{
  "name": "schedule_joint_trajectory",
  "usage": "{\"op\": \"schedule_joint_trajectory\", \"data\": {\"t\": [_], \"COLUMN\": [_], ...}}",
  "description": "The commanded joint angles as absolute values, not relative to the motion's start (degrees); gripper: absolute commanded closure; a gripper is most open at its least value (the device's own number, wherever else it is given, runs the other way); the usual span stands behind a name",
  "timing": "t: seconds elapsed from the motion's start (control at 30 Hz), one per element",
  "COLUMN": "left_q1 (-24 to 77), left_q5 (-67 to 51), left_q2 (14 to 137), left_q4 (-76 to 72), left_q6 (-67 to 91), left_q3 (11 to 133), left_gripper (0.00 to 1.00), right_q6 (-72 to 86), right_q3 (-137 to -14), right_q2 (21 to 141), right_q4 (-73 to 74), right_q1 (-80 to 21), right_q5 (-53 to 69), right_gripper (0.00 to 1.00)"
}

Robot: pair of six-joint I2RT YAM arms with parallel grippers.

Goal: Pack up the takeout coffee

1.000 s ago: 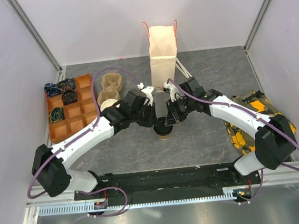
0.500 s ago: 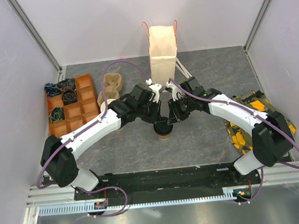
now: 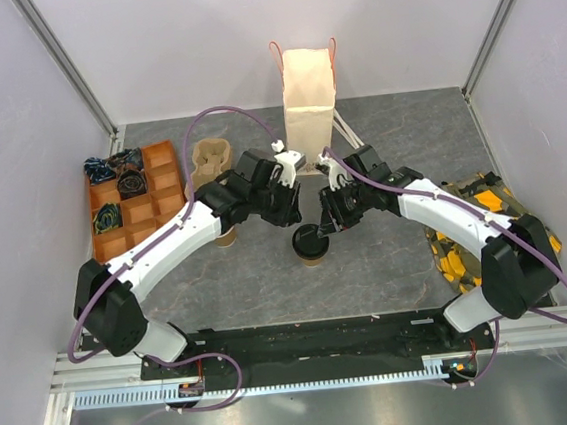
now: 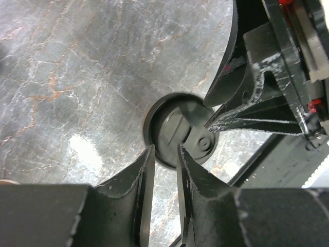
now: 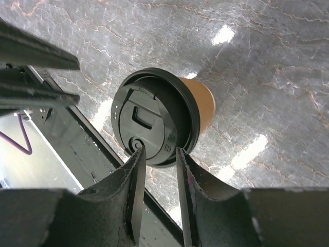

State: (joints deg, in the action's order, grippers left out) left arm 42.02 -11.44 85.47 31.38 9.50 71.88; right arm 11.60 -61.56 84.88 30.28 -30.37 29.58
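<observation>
- Top external view: the cup (image 3: 310,244) stands on the grey table (image 3: 389,263), near the middle, well in front of the paper bag (image 3: 309,91) at the far edge.
- A black lid (image 3: 309,238) sits on the cup; brown paper wall shows under it in the right wrist view.
- Both arms reach in toward the cup, one from each side, and the right tips are at the lid, the left ones higher and clear of it.
- Left gripper (image 4: 164,152): the fingers are a narrow slit apart and hold nothing. They point down at the near edge of the lid, but do not touch it.
- Right gripper (image 5: 158,154): the fingers are likewise only a little apart, with nothing between them. Their tips hang over the lid's rim beside the sip hole.
- In the left wrist view the right gripper's fingers cross the far side of the lid.
- An orange tray (image 3: 158,164) with compartments lies at the left of the table, with a pulp carrier (image 3: 210,159) just beside it.
- A yellow and black cloth (image 3: 467,235) lies at the right edge, partly under the right arm.
</observation>
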Motion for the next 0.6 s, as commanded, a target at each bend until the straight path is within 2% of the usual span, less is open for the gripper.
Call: {"op": "schedule_joint_trajectory", "data": {"t": [0.0,0.4,0.57], "left_q1": [41.0,41.0,41.0], "left_q5": [-16.0,-18.7,-19.5], "left_q2": [83.3,82.4,82.3], "left_q4": [29.7,28.3,28.6], "left_q6": [7.2,9.0,8.9], "left_q3": [72.2,67.7,66.3], "left_gripper": [0.69,0.73,0.74], "right_q6": [12.7,11.0,10.5], "right_q3": [-62.8,-60.5,-63.4], "right_q2": [82.0,83.2,86.2], "right_q4": [31.2,32.7,32.2], "right_q1": [-29.9,-30.0,-30.0], "right_q5": [28.7,29.8,30.6], "right_gripper": [0.62,0.63,0.65]}}
